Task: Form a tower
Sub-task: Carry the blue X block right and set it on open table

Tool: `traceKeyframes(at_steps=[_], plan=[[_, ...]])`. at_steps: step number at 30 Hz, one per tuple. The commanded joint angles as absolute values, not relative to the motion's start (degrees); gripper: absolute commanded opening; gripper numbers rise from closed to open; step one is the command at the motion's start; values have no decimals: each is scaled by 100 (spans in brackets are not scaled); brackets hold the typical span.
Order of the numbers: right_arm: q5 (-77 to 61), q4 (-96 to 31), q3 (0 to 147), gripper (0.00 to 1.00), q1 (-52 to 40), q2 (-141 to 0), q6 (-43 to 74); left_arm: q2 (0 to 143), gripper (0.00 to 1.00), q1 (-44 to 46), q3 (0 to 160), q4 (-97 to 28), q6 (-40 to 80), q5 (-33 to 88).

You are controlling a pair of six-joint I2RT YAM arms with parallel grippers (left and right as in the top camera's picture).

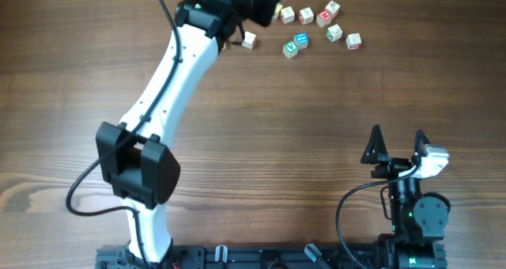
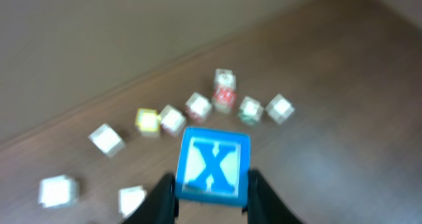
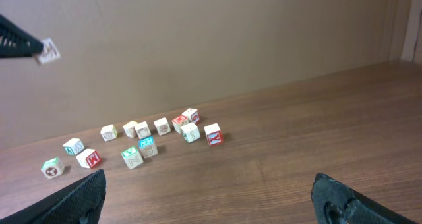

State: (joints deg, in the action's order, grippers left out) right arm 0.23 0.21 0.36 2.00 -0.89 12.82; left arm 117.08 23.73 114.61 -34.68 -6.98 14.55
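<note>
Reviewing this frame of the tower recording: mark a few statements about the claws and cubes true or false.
1. The left claw is shut on the X cube. True.
2. The right claw grips a cube. False: it stands open and empty, well apart from the cubes.
3. The loose cubes lie scattered on the wooden table near its far edge. True.
4. The left arm is folded back at its base. False: it stretches out across the table to the loose cubes.
</note>
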Motion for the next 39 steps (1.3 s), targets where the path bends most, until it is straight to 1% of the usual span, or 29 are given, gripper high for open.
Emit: traceKeyframes(at_steps=[1,4,9,12,14,17,20,24,28,30,31,35,38,39], plan=[[3,36,30,100,222,-58,1367,11754,20,2832,11426,-4506,-727,1520],[3,36,30,100,222,-58,1365,11920,17,3301,11421,-5179,-727,1518],[3,38,30,100,222,-58,1365,12512,18,3870,11421,-5393,-725,1518],[1,36,30,100,222,-58,1363,13006,20,4154,11421,-5323,-797,1455],[3,38,30,100,222,-58,1365,13218,20,4257,11421,-5299,-1037,1448],[3,36,30,100,222,-58,1365,13574,20,4418,11421,-5037,-1052,1428],[3,38,30,100,222,-58,1365,13651,26,4501,11421,-5013,-1055,1426],[3,38,30,100,222,-58,1365,13644,52,4517,11424,-5072,-1052,1428],[3,36,30,100,222,-58,1367,13570,74,4517,11424,-5085,-1052,1406],[1,38,30,100,222,-58,1365,13415,94,4515,11426,-5085,-1055,1059],[3,36,30,100,222,-58,1365,13310,100,4515,11426,-5078,-1057,738],[3,38,30,100,222,-58,1367,12779,100,4405,11434,-5061,-1205,-318],[3,38,30,100,222,-58,1365,12123,100,4066,11434,-5085,-1197,-987],[3,36,30,100,222,-58,1363,11931,100,3933,11434,-5098,-1146,-1041]])
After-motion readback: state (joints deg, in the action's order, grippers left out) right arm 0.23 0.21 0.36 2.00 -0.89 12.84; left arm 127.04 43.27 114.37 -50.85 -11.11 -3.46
